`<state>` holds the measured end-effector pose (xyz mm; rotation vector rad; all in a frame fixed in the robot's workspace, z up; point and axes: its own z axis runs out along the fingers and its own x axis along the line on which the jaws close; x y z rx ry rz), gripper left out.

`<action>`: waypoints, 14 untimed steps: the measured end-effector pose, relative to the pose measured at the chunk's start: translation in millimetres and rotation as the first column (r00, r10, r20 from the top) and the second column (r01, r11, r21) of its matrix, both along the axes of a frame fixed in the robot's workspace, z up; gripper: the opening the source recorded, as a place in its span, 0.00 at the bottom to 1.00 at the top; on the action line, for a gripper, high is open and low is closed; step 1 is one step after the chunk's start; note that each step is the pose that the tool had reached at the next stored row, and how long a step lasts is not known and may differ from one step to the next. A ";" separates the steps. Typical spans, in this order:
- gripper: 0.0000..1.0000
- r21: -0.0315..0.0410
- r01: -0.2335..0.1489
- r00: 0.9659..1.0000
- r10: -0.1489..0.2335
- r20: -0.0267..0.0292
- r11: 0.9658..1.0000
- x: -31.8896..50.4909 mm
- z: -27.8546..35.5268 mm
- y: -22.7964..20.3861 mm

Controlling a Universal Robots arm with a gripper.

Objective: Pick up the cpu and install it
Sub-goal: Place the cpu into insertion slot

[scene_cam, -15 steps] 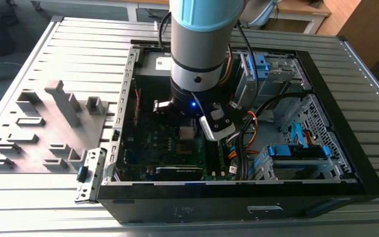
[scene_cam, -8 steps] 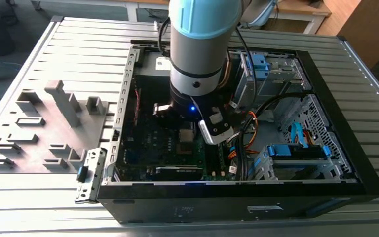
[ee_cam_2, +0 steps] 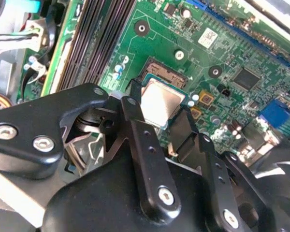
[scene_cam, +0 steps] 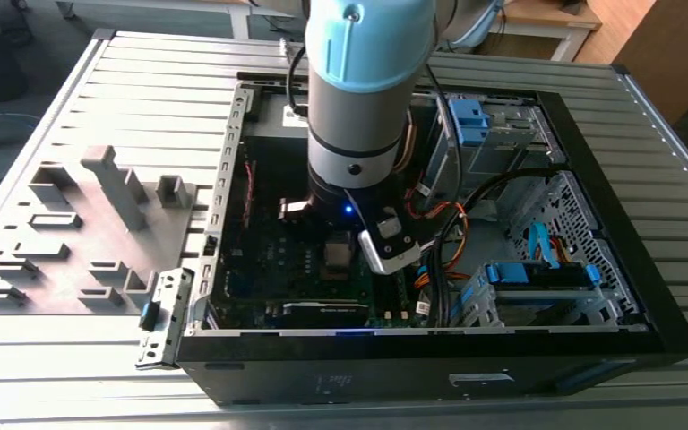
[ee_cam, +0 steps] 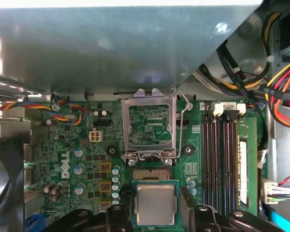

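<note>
Clenched on the cpu (ee_cam: 155, 203), my claw (ee_cam_2: 158, 105) hangs beside the memory slots (ee_cam: 221, 159). First wrist view shows me the open socket (ee_cam: 153, 175).

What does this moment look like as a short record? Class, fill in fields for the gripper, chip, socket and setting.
gripper: black two-finger gripper, shut on the cpu
cpu: small square chip with silver-grey metal top, held at the open socket, not seated
socket: gold socket contacts partly exposed; metal load frame swung up
setting: green motherboard inside black computer case
</note>
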<state>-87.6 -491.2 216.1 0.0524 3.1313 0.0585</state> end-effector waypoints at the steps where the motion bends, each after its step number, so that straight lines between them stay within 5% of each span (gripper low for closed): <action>1: 0.47 0.000 0.000 1.000 0.000 0.000 1.000 0.0 -1.4 -0.8; 14: 0.47 0.000 0.003 1.000 -0.003 0.000 1.000 -0.3 -17.6 -3.2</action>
